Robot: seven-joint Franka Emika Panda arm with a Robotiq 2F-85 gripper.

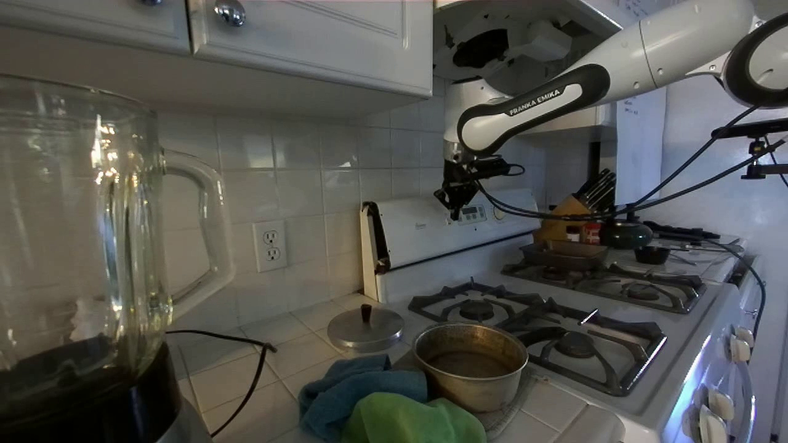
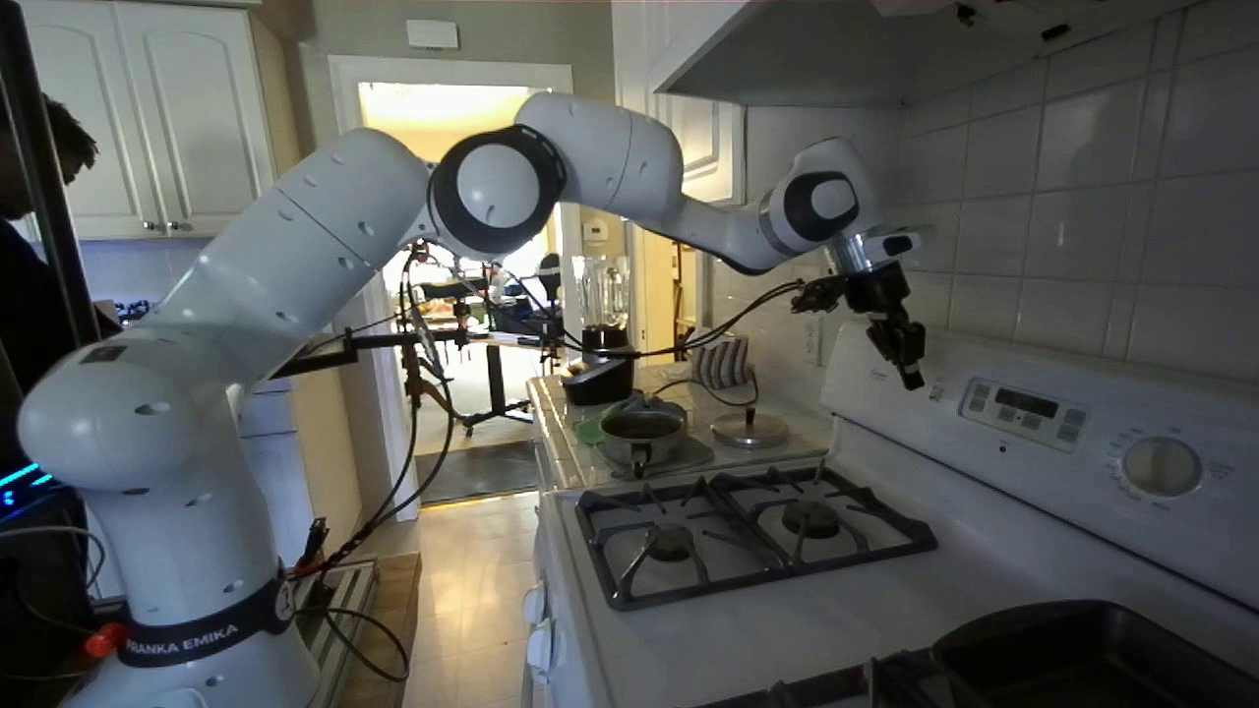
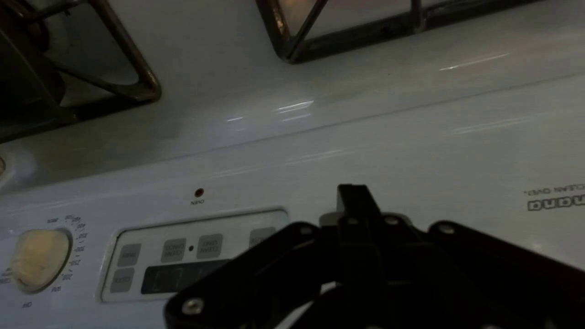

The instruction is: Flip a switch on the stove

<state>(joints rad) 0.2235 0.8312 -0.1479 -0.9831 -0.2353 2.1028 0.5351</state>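
Note:
The white stove [image 1: 425, 246] has black burner grates and an upright back control panel. In an exterior view the panel [image 2: 993, 462] carries a small switch [image 2: 935, 393], a display with buttons [image 2: 1025, 411] and a round knob [image 2: 1162, 466]. My gripper [image 2: 913, 382] points downward at the panel, with its tips close beside the switch; contact cannot be told. In the wrist view my gripper [image 3: 354, 196] has its fingers shut together with nothing seen between them. It covers the panel part right of the display [image 3: 183, 274], so the switch is mostly hidden there. The cream knob [image 3: 40, 260] shows at lower left.
A range hood [image 1: 523, 37] hangs above the arm. A metal pot [image 1: 474, 375], a lid [image 1: 365, 326] and blue and green cloths [image 1: 406, 421] lie on the counter beside the stove. A dark baking pan [image 2: 1092, 649] sits on a stove grate. A glass blender [image 1: 74, 234] stands nearby.

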